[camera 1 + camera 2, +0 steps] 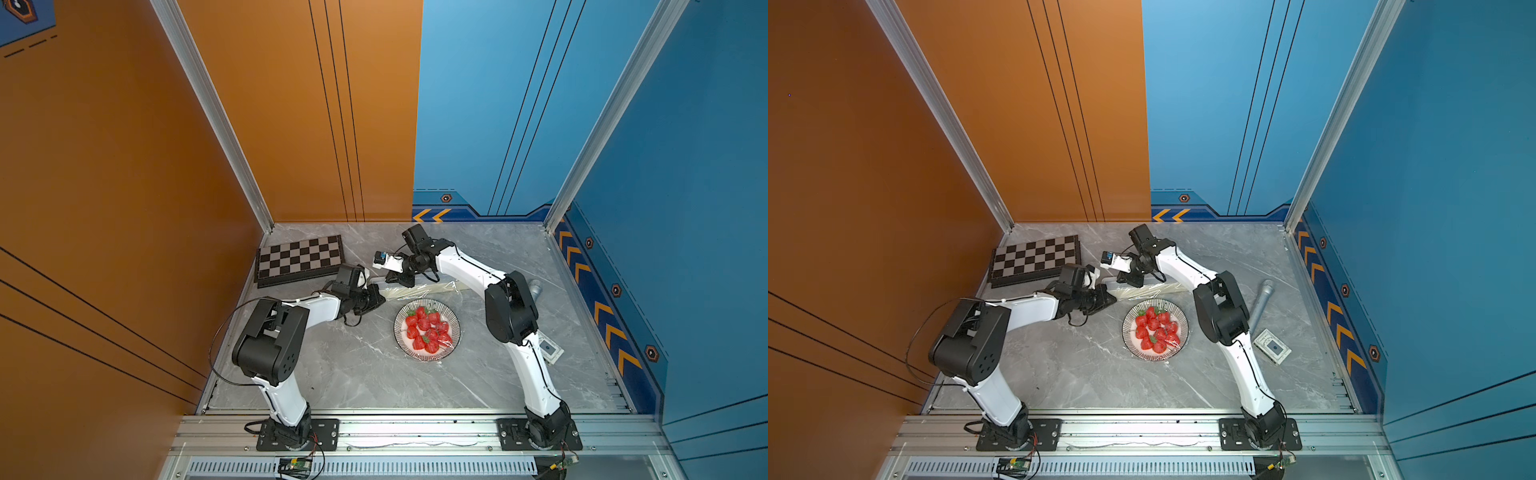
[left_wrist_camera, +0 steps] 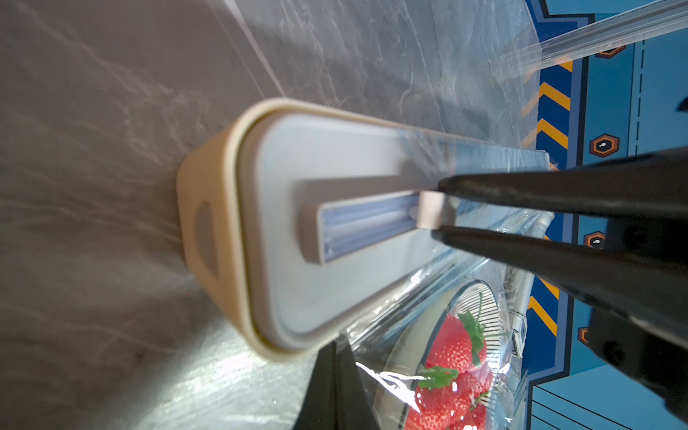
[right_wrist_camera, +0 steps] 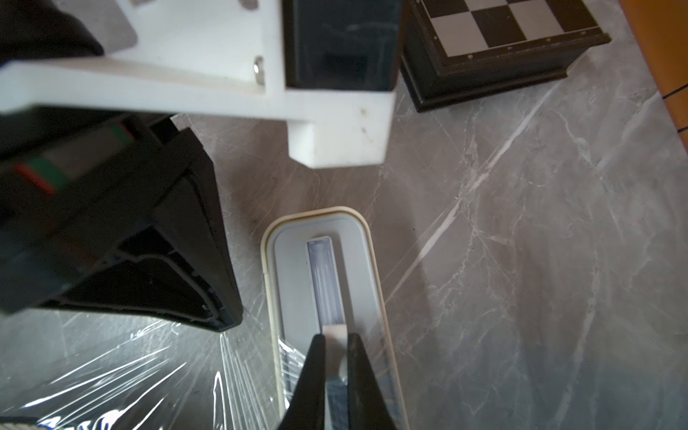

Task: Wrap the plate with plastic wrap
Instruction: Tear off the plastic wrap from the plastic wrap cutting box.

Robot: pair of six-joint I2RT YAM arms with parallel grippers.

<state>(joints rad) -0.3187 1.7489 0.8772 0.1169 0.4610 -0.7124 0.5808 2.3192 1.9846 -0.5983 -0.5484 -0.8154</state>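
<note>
The plate [image 1: 398, 329] [image 1: 1128, 332], striped at the rim, holds red strawberries [image 1: 428, 330] mid-table. Just behind it lies the cream dispenser box [image 1: 419, 289] [image 1: 1144, 291] [image 2: 298, 156] [image 3: 294, 275]. Plastic wrap [image 2: 391, 372] [image 3: 111, 372] stretches from the box over the plate. At the box's left end, my left gripper [image 1: 382, 300] [image 1: 1113, 302] [image 2: 337, 337] is shut on the film's edge, and creases fan out from its tip. My right gripper [image 1: 402, 281] [image 1: 1133, 283] [image 3: 336, 337] is shut on the small cream slider tab [image 2: 430, 208] in the lid's slot.
A chequered board [image 1: 299, 259] [image 3: 499, 41] lies at the back left, close to the left wrist. A grey cylinder [image 1: 1260, 305] and a small flat box [image 1: 1272, 347] lie to the right, beside the right arm. Walls enclose the table on three sides.
</note>
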